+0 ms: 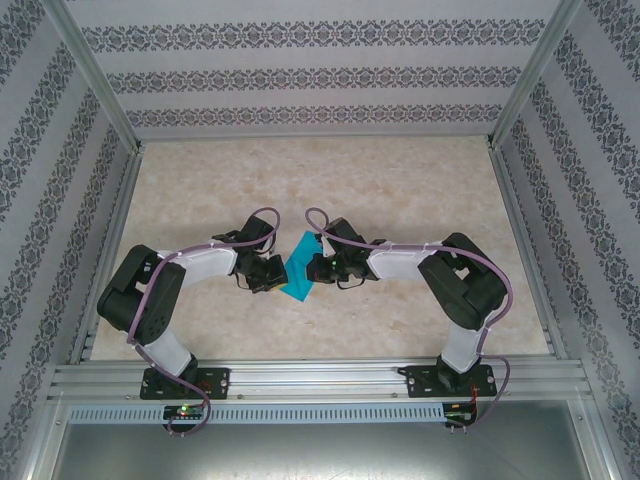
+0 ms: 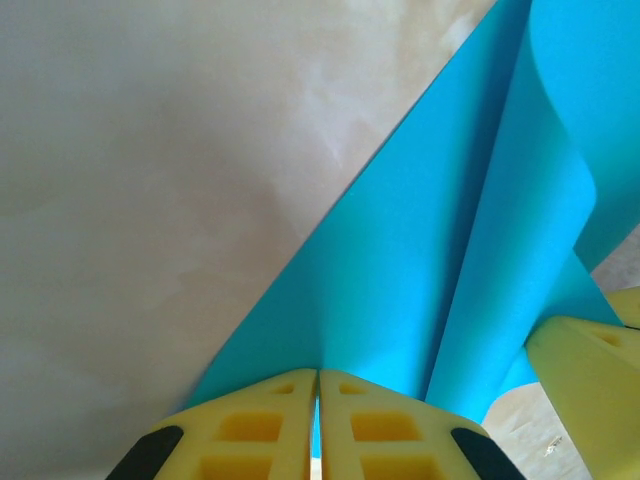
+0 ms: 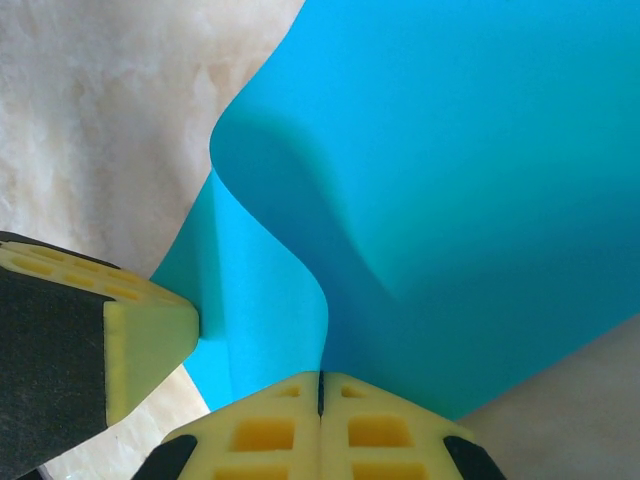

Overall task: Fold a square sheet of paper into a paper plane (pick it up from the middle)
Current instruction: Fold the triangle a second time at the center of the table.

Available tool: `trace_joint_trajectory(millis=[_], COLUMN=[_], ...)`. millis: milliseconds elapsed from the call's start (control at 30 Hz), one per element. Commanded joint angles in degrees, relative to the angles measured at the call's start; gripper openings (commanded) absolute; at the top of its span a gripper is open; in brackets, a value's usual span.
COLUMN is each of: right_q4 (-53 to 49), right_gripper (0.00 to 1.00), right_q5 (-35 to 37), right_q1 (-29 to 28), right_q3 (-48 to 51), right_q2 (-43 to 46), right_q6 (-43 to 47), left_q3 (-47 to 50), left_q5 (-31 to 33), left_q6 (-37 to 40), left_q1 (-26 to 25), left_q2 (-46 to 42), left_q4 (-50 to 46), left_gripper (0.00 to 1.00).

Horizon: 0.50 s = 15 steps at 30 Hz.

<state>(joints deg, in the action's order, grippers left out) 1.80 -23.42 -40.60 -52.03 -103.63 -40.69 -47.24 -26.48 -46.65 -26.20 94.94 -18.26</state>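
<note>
The teal-blue square sheet of paper (image 1: 299, 270) hangs between my two grippers over the middle of the table, one corner pointing away from the arms. My left gripper (image 1: 272, 277) is slightly open at the sheet's left part; in the left wrist view its jaws (image 2: 317, 372) are at the paper's edge (image 2: 400, 260). From the right, my right gripper (image 1: 316, 267) is shut on the sheet (image 3: 450, 200), with its jaws (image 3: 321, 374) pressed together. The paper curls in a soft S-bend between the two grippers. Each wrist view shows the other gripper's yellow finger (image 2: 590, 370) (image 3: 150, 330) against the paper. A paper plane is out of view.
The beige marbled tabletop (image 1: 400, 180) lies under the sheet. Patterned walls and an aluminium frame (image 1: 110, 110) enclose it. The arm bases are bolted to the near rail (image 1: 320, 380).
</note>
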Motion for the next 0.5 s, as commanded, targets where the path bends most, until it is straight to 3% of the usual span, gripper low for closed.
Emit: trace_joint_trajectory(millis=[0, 467], right_q4=[-1.14, -5.1], right_gripper=[0.01, 0.02], right_q5=[0.92, 3.14], right_q1=[0.43, 0.18], right_q3=[-0.69, -3.33], right_q2=[-1.28, -1.29], right_q6=[1.31, 3.67], left_q3=[-0.24, -0.35], left_q5=[1.88, 1.9], left_q6=[1.21, 1.16], left_q1=[-0.44, -0.44], left_q2=[0.98, 1.06], left_q4=[-2.83, -2.9], left_gripper=[0.13, 0.13])
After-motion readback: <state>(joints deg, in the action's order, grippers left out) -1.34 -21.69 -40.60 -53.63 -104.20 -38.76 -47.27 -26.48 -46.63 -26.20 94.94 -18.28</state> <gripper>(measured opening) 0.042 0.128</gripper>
